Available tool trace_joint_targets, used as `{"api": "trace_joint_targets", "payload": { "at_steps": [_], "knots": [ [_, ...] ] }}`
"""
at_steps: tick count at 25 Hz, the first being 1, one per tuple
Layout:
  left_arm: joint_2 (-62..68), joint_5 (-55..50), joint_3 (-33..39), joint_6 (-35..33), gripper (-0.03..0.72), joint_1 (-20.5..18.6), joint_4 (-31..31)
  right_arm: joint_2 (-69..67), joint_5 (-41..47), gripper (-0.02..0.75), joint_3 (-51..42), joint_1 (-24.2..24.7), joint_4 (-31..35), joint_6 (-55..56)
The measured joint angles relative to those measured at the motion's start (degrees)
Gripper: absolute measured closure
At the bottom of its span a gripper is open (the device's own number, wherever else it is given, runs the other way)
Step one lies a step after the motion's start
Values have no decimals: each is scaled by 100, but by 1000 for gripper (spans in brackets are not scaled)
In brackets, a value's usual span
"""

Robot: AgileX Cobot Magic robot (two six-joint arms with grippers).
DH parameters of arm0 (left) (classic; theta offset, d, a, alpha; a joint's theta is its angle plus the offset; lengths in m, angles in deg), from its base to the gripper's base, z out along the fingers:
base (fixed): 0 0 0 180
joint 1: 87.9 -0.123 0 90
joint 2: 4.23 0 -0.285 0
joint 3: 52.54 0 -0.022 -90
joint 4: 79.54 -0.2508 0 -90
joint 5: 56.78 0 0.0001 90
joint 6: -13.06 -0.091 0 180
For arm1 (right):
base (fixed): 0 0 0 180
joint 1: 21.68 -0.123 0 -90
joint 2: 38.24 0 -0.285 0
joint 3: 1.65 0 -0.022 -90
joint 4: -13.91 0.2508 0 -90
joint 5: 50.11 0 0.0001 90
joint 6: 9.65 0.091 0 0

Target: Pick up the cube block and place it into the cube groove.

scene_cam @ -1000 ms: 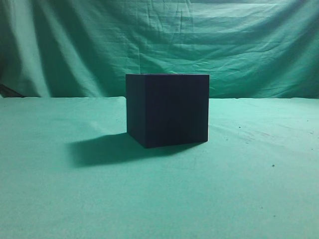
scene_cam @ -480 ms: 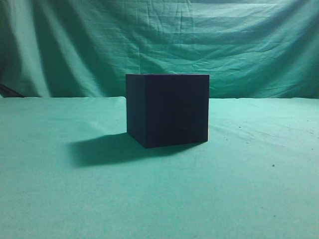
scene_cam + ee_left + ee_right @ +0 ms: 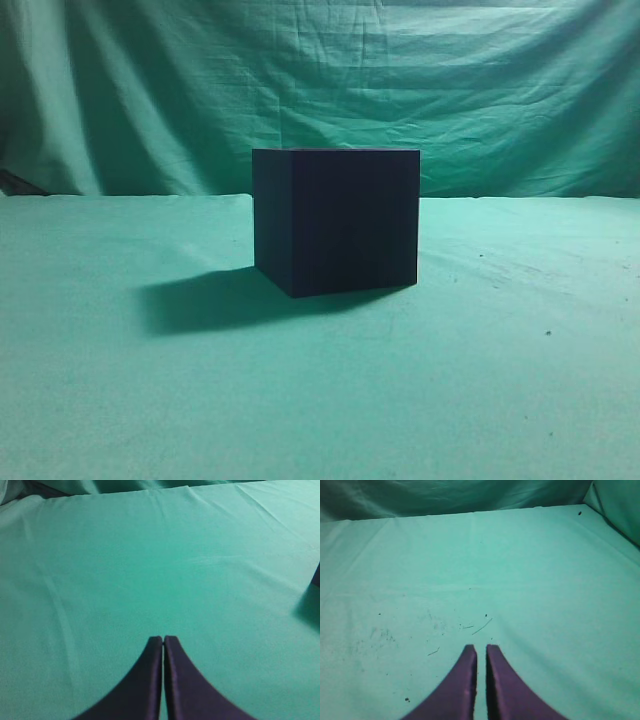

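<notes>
In the left wrist view, the left gripper (image 3: pixel 163 639) sits at bottom centre with its dark curved jaws pressed together over plain green cloth (image 3: pixel 150 570). At the centre of the exterior view stands the large near-black cubic box (image 3: pixel 337 220) holding the cube groove, its shadow falling left; the hollow is unseen. No small cube block shows in any view. In the right wrist view, the right gripper (image 3: pixel 481 650) at bottom centre has its jaws nearly closed, a thin slit between them, holding nothing.
</notes>
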Motion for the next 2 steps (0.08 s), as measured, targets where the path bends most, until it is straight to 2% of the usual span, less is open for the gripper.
{"api": "trace_joint_targets", "payload": {
  "at_steps": [2],
  "knots": [
    [0,0,0,0,688,0,0,0,0,738,0,0,0,0]
  ]
}}
